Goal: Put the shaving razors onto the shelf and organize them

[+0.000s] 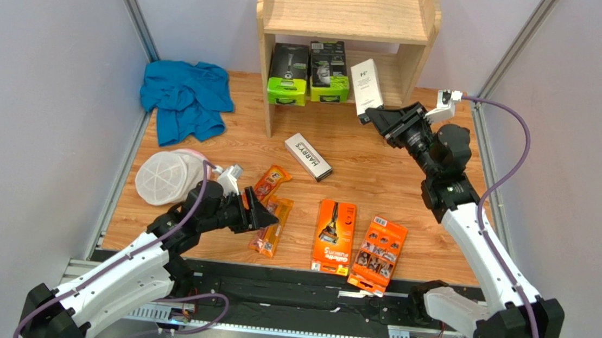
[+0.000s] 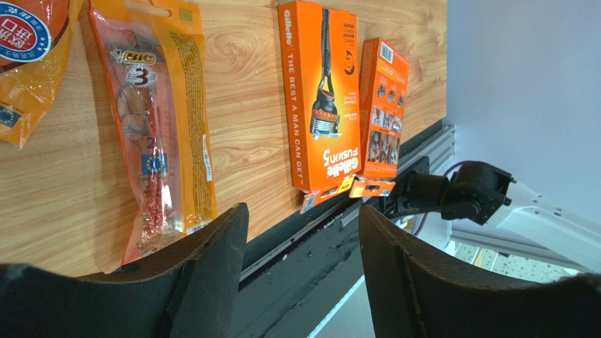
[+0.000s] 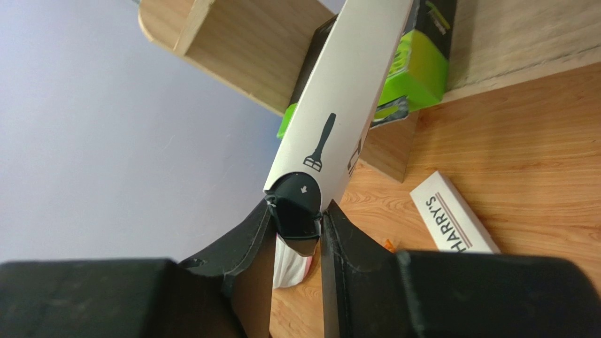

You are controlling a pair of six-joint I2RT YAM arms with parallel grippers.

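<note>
The right claw (image 1: 370,116) is closed on one end of a long white box (image 1: 367,86), which stands tilted at the right of the shelf's (image 1: 351,12) lower tier, beside two green packs (image 1: 308,73) standing there. Whether the box rests on the tier I cannot tell. In the right wrist view the fingers (image 3: 243,239) pinch it across its narrow thickness near the bottom end, so most of its length sticks out beyond the grip. I judge it a light, stiff carton, but smooth-sided and long enough to swing or slip in the pinch if it catches the side panel or a green pack. A hold nearer the middle would steady it. The left claw (image 1: 264,212) is partly open and holds nothing, low over the table (image 1: 410,178) next to two orange blister packs (image 1: 272,226); whether it touches one I cannot tell. Those look the awkward ones — thin, flexible film on card, likely to bend and slide, lying flat on the wood. They are best taken across the narrow width, where the razors give some bulk. The HARRY'S box (image 1: 308,156) lies flat between the shelf and the blister packs, and looks rigid and easy to pinch across its short sides. Two flat boxes (image 1: 333,237), both orange, lie side by side near the front edge. The right-hand one reaches past the wood — probably a way for a finger to get under it, since both look thin, stiff and light.
</note>
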